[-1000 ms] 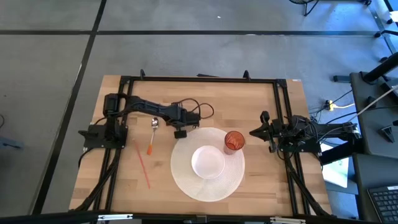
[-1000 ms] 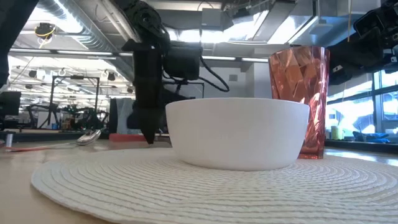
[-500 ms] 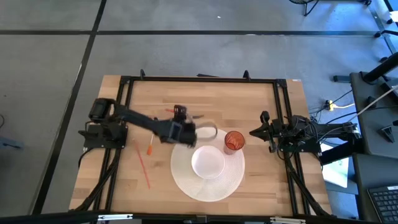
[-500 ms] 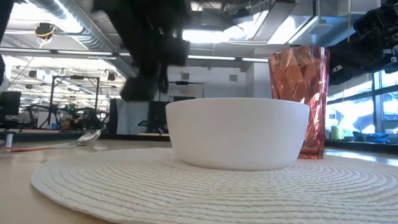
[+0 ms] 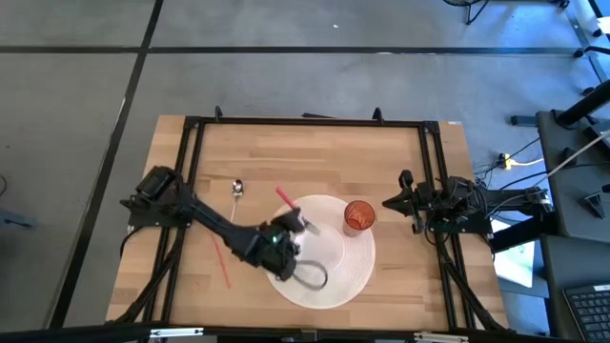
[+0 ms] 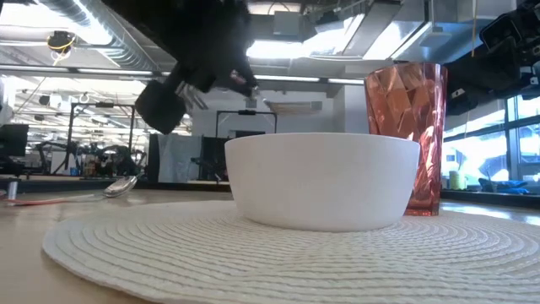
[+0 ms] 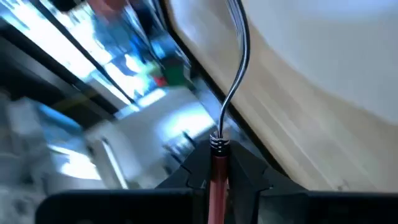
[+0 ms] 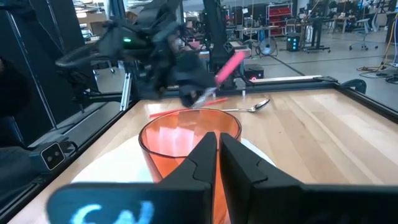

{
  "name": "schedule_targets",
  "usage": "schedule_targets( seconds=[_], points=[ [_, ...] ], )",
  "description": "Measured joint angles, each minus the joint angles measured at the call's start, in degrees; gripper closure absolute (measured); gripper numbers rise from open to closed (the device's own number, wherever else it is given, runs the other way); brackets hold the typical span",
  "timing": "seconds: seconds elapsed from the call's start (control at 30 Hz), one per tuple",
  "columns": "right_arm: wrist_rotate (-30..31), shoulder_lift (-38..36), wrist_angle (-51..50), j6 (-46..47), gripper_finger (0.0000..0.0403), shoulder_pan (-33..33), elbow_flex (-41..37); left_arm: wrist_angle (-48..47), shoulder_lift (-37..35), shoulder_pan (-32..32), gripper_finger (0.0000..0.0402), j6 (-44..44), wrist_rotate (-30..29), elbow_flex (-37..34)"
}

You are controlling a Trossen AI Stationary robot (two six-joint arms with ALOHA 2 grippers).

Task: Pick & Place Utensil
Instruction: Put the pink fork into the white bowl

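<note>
My left gripper (image 5: 297, 227) hangs over the white round placemat (image 5: 350, 262), shut on a utensil with a pink-red handle (image 5: 285, 197) and a thin metal shaft (image 7: 239, 68). Its working end shows over the bowl. In the high view the arm covers the left part of the white bowl (image 6: 321, 181), which stands on the placemat. The orange-red cup (image 5: 358, 215) stands at the placemat's far right edge. A metal spoon (image 5: 237, 188) lies flat on the wood to the left. My right gripper (image 5: 393, 203) waits at the right, shut, just beside the cup (image 8: 189, 146). My left gripper pinches the utensil's handle (image 7: 217, 171) between its two fingers, close to the metal collar where the shaft begins. The shaft sticks out forward past the fingertips. The handle's free end (image 8: 231, 61) points up and away behind the gripper. The utensil is lifted clear of the table.
A thin red stick (image 5: 220, 257) lies on the wood left of the placemat. Black frame rails (image 5: 305, 122) run along the table's edges. Bare wood lies between the spoon and the far rail, and right of the cup up to my right arm.
My left gripper stood pointing down at the table, right of the spoon. It rose with the pink-handled utensil, swung toward the near edge over the placemat and bowl, and turned so that the handle now slants upward. Spoon, cup and bowl kept their places.
</note>
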Motion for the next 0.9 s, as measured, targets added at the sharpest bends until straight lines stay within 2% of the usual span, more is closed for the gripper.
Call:
schedule_targets(
  seconds=[0.07, 0.2, 0.53, 0.77, 0.9],
  points=[
    [0.01, 0.0, 0.0, -0.02, 0.0382, -0.01, 0.0, 4.82, 0.99, -1.24, 0.0376, 5.54, -0.49, 0.0],
    [0.0, 0.0, 0.0, -0.18, 0.0382, -0.01, 0.0, 8.47, 3.3, -1.6, 0.0376, 12.12, -0.4, 0.0],
    [0.03, 0.0, 0.0, -0.26, 0.0382, 0.0, 0.0, 10.89, 9.16, -1.07, 0.0376, 15.79, 0.56, 0.03],
    [0.02, 0.0, 0.0, -0.64, 0.0382, -0.01, 0.0, 13.26, 9.96, -1.12, 0.0376, 17.9, 1.54, 0.03],
    [0.02, 0.0, 0.0, -0.59, 0.0382, 0.0, 0.0, 13.54, 9.94, -1.12, 0.0346, 17.93, 1.49, 0.27]
  ],
)
